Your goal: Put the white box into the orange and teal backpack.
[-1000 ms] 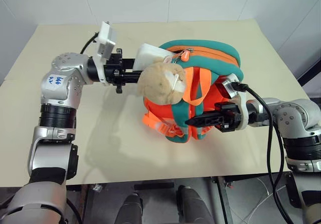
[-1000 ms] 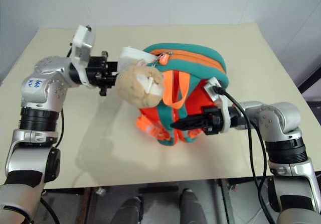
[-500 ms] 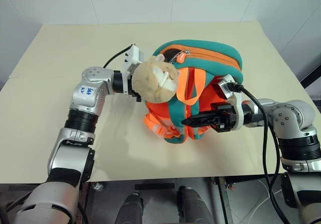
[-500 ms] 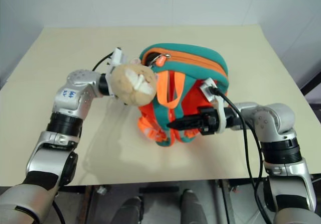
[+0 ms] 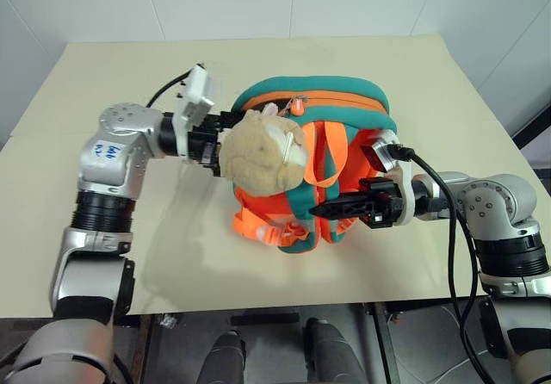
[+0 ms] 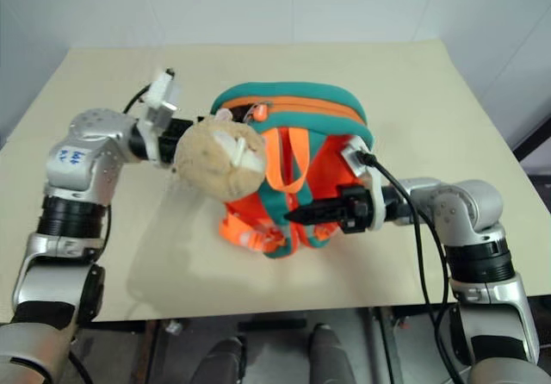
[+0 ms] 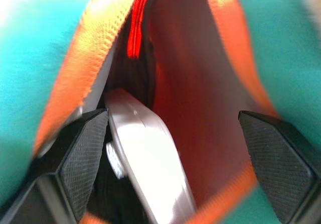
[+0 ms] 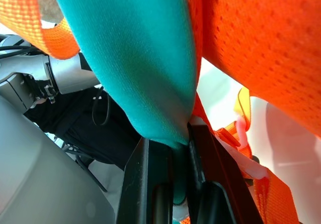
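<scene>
Left gripper (image 7: 173,148): fingers spread wide, one black pad (image 7: 85,158) on each side of the left wrist view, nothing held between them. It points into the open mouth of the orange and teal backpack (image 5: 340,100). The white box (image 7: 145,158) lies inside that opening, just beside one pad; whether pad and box touch is hard to say, since the view is close and blurred. Only part of the box's rounded edge shows, the rest sinking into the dark interior or cut off by the frame. In the head views the left fingers are hidden behind the plush bear (image 5: 258,153), which hangs on the near face of the pack and covers the opening there.

Right gripper (image 5: 325,208): fingers pressed together on a teal strap of the pack, seen plainly in the right wrist view, where the teal fabric is pinched between the two dark fingers (image 8: 138,184). From the head the fingers lie roughly level against the lower front of the pack, tips in plain view over the teal strap.

Beyond both grippers: the pack stands upright on the tan table (image 5: 413,65), between the two arms. A black cable (image 5: 461,255) trails from the right wrist off the near edge.
</scene>
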`<state>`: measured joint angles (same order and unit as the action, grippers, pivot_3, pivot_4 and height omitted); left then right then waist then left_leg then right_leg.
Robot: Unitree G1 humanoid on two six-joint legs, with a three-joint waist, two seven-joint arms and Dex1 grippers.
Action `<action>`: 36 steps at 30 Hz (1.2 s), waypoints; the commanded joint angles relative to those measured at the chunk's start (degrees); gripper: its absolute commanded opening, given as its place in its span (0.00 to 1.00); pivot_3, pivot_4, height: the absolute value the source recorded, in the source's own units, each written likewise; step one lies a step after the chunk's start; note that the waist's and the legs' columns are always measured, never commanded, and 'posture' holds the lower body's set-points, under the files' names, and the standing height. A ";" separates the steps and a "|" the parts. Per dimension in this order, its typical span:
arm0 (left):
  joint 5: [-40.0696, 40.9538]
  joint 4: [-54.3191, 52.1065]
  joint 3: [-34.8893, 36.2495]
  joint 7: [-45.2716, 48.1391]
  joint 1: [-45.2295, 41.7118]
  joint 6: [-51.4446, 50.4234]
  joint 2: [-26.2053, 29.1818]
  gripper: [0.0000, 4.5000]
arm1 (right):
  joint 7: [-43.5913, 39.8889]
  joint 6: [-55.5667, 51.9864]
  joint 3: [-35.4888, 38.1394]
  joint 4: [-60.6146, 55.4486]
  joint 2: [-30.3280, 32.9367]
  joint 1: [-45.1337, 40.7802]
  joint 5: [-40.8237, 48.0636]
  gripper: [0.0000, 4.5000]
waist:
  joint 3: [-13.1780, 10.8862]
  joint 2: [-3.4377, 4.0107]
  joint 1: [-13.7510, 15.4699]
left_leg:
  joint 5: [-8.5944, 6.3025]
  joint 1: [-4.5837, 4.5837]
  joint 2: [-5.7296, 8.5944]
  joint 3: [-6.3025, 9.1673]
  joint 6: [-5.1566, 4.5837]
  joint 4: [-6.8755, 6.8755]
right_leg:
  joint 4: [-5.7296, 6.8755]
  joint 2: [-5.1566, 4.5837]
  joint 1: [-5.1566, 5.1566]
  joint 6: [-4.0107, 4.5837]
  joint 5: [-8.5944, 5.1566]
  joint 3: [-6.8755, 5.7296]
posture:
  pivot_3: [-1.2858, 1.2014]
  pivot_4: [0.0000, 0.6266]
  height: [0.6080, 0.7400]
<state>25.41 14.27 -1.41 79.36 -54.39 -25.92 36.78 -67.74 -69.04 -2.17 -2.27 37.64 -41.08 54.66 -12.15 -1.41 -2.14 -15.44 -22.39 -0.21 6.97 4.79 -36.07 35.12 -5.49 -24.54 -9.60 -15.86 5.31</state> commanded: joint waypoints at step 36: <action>25.59 -25.84 10.74 -11.43 6.01 -30.74 7.40 0.99 | 1.05 3.72 -0.60 2.66 -4.18 -1.84 -4.33 0.00 | 0.00 -0.01 -1.05 | 0.04 0.12 -0.01 0.04 0.06 -0.12 | 0.33 0.01 0.05 0.03 -0.01 0.03 | 0.52 0.24 1.00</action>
<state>50.39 -9.12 9.24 68.66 -48.07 -57.94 43.88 -66.45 -65.71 -2.58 0.59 33.56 -41.99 50.21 -12.15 -1.42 -3.19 -15.40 -22.26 -0.21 7.00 4.84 -36.18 35.46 -5.47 -24.50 -9.57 -15.87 5.34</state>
